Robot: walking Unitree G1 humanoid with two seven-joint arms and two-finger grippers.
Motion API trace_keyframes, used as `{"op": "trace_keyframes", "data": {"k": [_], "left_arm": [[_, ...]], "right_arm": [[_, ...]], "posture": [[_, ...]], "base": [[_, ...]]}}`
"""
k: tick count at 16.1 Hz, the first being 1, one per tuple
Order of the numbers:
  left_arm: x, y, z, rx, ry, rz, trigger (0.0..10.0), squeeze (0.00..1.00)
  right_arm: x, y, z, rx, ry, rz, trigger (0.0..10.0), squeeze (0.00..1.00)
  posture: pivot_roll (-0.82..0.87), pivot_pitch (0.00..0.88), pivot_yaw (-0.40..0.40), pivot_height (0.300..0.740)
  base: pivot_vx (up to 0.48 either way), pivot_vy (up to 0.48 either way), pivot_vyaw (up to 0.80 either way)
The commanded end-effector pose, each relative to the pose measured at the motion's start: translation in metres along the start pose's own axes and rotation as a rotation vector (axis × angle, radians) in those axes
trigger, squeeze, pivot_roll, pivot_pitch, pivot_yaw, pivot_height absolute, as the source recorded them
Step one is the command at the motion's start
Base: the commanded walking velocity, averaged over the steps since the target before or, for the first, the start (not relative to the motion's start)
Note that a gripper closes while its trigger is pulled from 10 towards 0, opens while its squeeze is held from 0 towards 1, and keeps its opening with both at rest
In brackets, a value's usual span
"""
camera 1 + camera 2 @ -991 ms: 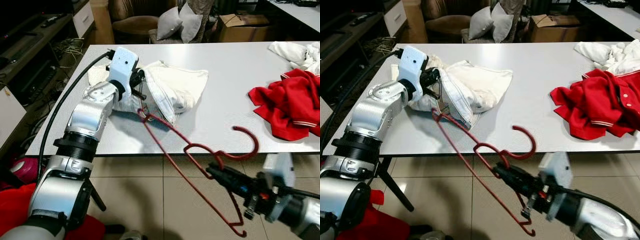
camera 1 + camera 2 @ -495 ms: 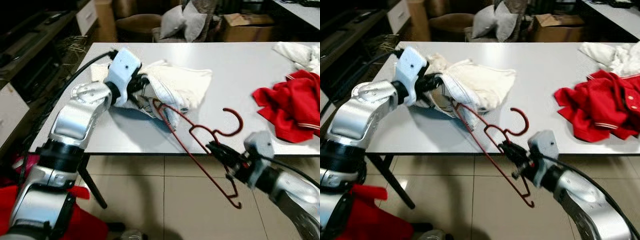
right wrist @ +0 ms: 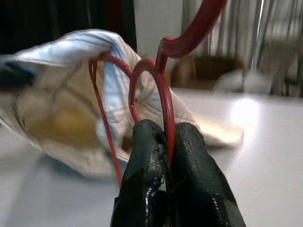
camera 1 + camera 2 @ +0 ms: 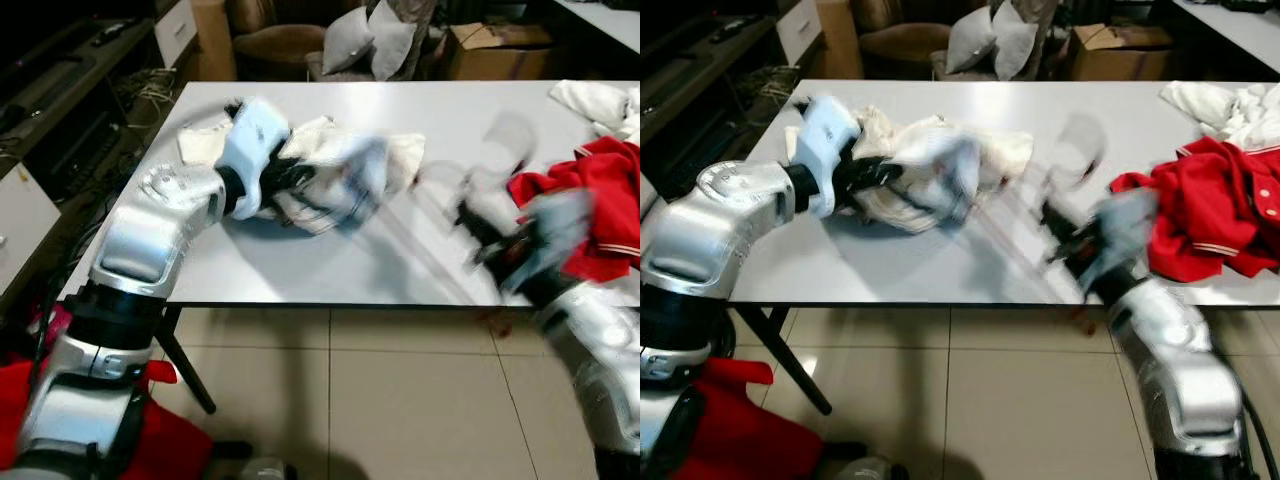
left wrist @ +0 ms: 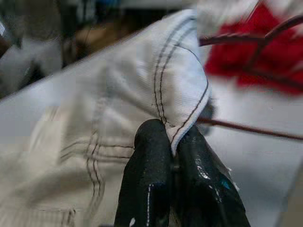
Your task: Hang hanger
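Hanger, a red wire one, is pinched at its neck between the two black fingers of the right gripper, its hook rising above them and one thin wire arm running into the white garment beyond. In the left eye view the scene is blurred by motion: the right gripper hangs over the near right part of the grey table, just left of the red shirt, and the hanger there is only a faint smear between the gripper and the garment. The left gripper is at the far left of the table, buried in the white garment. More white cloth lies at the far right edge, and grey cushions sit beyond the table. The right eye view shows the same layout, with a cardboard box behind the table and red cloth on the floor near the left arm. In the left wrist view the left gripper's fingers are closed tight on a stitched fold of the garment, with a red hanger wire crossing just behind it.
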State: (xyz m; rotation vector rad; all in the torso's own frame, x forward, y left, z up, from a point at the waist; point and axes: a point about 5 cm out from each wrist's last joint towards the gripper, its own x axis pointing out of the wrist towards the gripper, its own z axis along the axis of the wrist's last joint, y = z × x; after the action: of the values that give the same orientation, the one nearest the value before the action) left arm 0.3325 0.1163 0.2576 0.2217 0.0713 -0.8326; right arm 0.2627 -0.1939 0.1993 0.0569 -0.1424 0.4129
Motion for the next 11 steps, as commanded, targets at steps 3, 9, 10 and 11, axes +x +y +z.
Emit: {"op": "trace_keyframes", "data": {"k": [3, 9, 10, 11], "left_arm": [[-0.004, -0.006, 0.008, -0.024, -0.021, -0.017, 0.0, 0.0], [0.006, -0.016, -0.006, -0.072, -0.001, 0.016, 0.1, 0.0], [0.008, -0.012, 0.002, -0.083, -0.057, 0.042, 0.0, 0.0], [0.01, -0.011, 0.006, -0.086, -0.083, 0.052, 0.0, 0.0]], "right_arm": [[-0.013, 0.004, -0.019, -0.038, 0.107, -0.006, 10.0, 0.0], [-0.033, 0.024, -0.066, 0.068, 0.342, -0.016, 10.0, 0.0], [-0.038, 0.031, -0.067, 0.079, 0.359, 0.051, 10.0, 0.0], [-0.04, 0.035, -0.067, 0.083, 0.359, 0.094, 10.0, 0.0]], "posture": [[0.01, 0.0, 0.048, 0.74], [0.0, 0.0, 0.06, 0.74], [0.0, 0.0, 0.063, 0.74], [0.0, 0.0, 0.063, 0.74]], "base": [[0.0, 0.0, 0.0], [0.0, 0.0, 0.0], [0.0, 0.0, 0.0], [0.0, 0.0, 0.0]]}}
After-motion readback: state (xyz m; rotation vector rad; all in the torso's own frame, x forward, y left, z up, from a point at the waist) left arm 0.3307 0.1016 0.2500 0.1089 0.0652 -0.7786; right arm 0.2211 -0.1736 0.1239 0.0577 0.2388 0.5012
